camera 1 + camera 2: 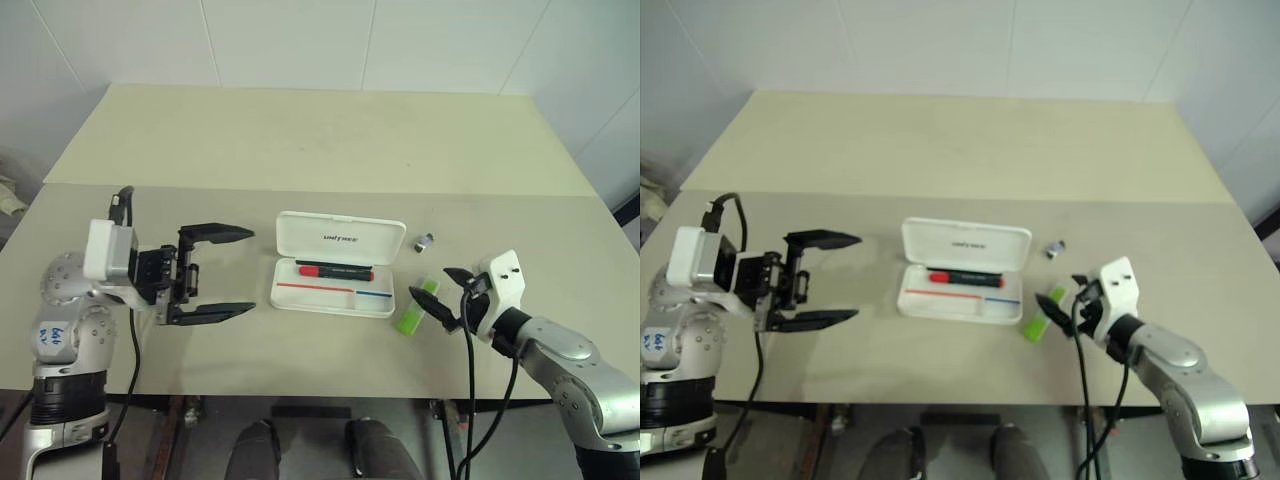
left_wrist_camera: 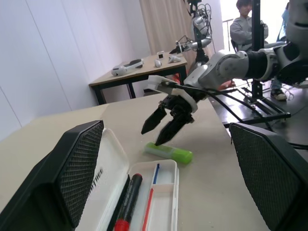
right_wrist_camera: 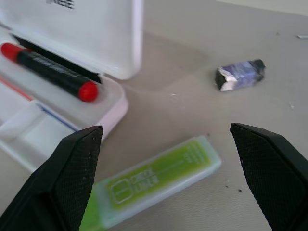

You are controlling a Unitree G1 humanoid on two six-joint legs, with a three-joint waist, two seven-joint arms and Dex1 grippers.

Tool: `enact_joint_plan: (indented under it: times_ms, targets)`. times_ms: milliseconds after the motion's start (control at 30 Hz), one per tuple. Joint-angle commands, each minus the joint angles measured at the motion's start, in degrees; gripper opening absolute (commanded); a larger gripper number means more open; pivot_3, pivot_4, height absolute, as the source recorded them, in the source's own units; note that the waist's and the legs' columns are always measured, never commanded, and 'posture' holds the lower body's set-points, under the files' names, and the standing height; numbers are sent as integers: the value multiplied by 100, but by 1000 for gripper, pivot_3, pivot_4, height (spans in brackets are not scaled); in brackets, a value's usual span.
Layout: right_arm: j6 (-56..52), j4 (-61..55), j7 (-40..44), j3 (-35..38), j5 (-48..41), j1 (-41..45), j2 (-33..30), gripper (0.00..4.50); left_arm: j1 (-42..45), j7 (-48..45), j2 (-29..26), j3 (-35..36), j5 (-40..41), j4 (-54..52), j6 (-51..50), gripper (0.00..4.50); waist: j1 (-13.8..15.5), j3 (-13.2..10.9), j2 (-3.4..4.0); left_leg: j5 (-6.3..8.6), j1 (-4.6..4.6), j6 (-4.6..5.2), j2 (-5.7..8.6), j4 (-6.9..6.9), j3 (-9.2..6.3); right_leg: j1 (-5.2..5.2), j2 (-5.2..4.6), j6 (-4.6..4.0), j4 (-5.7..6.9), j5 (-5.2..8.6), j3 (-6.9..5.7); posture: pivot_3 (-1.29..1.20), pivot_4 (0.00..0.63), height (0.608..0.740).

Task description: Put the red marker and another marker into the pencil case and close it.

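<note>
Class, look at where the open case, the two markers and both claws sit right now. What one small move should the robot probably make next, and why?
Probably lower the right claw onto the green highlighter and close on it. The red marker already lies in the open pencil case, while the highlighter is on the table beside the case, lying between that claw's open fingers in the right wrist view. The left claw is open, off to the case's other side.

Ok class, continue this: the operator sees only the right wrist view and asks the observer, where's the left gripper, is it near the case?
Observer: The left gripper is open, left of the case, apart from it.
Operator: From the side, how does my right gripper sit?
Observer: The right gripper hangs open with its tips close above the highlighter; whether they touch, I can't tell.
Operator: Anyone nearby?
Observer: A person sits in the background, past the right arm.
</note>
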State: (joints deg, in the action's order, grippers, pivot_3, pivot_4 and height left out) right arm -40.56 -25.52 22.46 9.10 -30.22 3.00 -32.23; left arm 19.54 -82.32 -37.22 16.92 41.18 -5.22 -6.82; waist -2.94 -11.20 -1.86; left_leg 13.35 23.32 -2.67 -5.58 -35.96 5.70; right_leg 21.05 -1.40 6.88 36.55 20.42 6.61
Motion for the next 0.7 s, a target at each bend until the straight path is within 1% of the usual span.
enact_joint_plan:
  times_ms: [33,200,433,700]
  targets:
    - [-258,-288,-275,81,0,42,100,4500,-17,-66,-132,194,99,68,129,4481,-2,0,-1,0,1,0,0,0,-1,0,0,-1,-1,1,-1,0,150,740]
    - [-560,-482,-557,113,88,-9,158,4500,-44,-65,-127,180,87,69,176,4481,-30,1,-1,1,5,1,0,2,3,6,-2,-1,-2,1,1,0,150,740]
    - [-1532,-1092,-879,109,-163,10,200,4500,-120,28,-59,116,60,-27,248,4481,-46,2,-3,1,10,0,-2,15,10,23,0,-4,1,2,8,0,150,740]
    - [-2154,-1380,-1261,36,-176,244,522,4500,-273,93,-59,144,106,-146,270,4481,-46,3,-5,0,21,-1,-2,22,18,42,0,-4,1,2,14,0,150,740]
